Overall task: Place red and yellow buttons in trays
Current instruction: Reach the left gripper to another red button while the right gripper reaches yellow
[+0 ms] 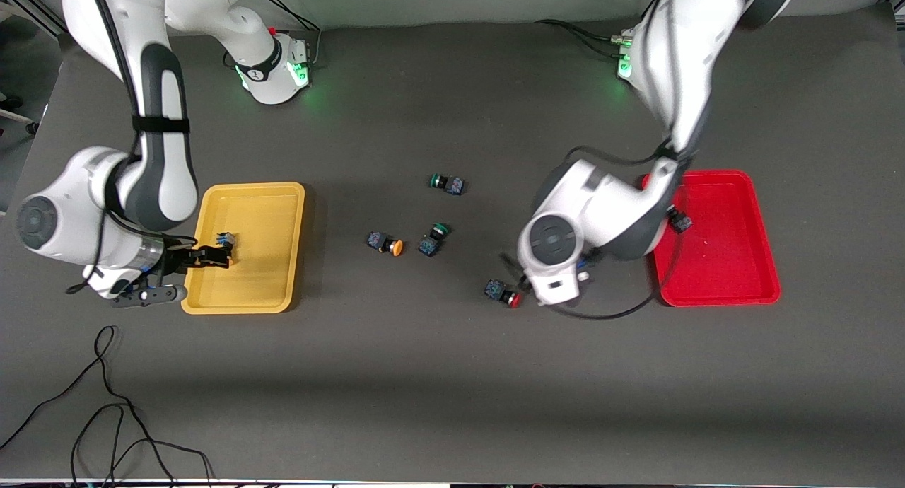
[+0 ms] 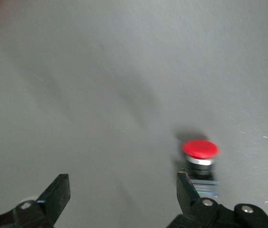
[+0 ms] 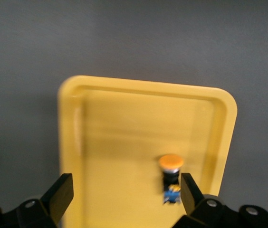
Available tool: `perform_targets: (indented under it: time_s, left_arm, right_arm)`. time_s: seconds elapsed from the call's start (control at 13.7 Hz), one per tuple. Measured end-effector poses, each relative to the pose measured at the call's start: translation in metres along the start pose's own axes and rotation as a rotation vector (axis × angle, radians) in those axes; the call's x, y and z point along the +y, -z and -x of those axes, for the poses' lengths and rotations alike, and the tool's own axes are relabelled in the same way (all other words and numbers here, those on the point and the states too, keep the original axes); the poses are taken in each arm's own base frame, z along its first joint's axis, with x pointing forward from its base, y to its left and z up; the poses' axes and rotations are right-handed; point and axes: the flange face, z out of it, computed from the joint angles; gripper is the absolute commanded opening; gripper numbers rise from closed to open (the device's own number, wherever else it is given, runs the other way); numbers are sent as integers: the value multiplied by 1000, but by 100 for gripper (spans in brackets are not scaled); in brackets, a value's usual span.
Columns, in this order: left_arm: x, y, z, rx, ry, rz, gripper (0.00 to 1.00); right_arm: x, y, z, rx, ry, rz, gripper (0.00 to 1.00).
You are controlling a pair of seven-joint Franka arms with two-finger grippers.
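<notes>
The yellow tray (image 1: 244,293) lies toward the right arm's end of the table. A yellow-capped button (image 1: 225,240) lies in it and also shows in the right wrist view (image 3: 171,164). My right gripper (image 1: 218,256) (image 3: 124,194) is open over this tray, with the button beside one finger (image 3: 191,192). A second yellow button (image 1: 387,245) lies mid-table. The red tray (image 1: 735,290) holds a dark button body (image 1: 680,221) whose cap is hidden by the left arm. A red button (image 1: 505,293) (image 2: 200,152) lies on the table beside one finger (image 2: 187,192) of my open, empty left gripper (image 2: 123,194).
Two green-capped buttons (image 1: 447,184) (image 1: 433,238) lie mid-table, farther from the front camera than the red button. The left arm's hand (image 1: 557,284) hangs low beside the red tray. A loose black cable (image 1: 106,403) lies near the table's front edge.
</notes>
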Motion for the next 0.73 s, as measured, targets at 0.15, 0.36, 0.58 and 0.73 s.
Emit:
perform_targets:
  time_s: [0.15,0.36,0.58,0.73]
  left_arm:
    - [18,-26,15,-17,93,52,100]
    - [33,-43,12,-38,205,123,100]
    - [36,-52,13,-46,244,140,100]
    - [35,-57,19,-41,242,134,95]
  right_arm:
    - [-35,25,-5,10,29,3,100]
    - [-97,20,-4,-5,127,15,100]
    - [-170,7,6,-25,258,30,100]
    - [-222,-5,18,-29,390,46,100]
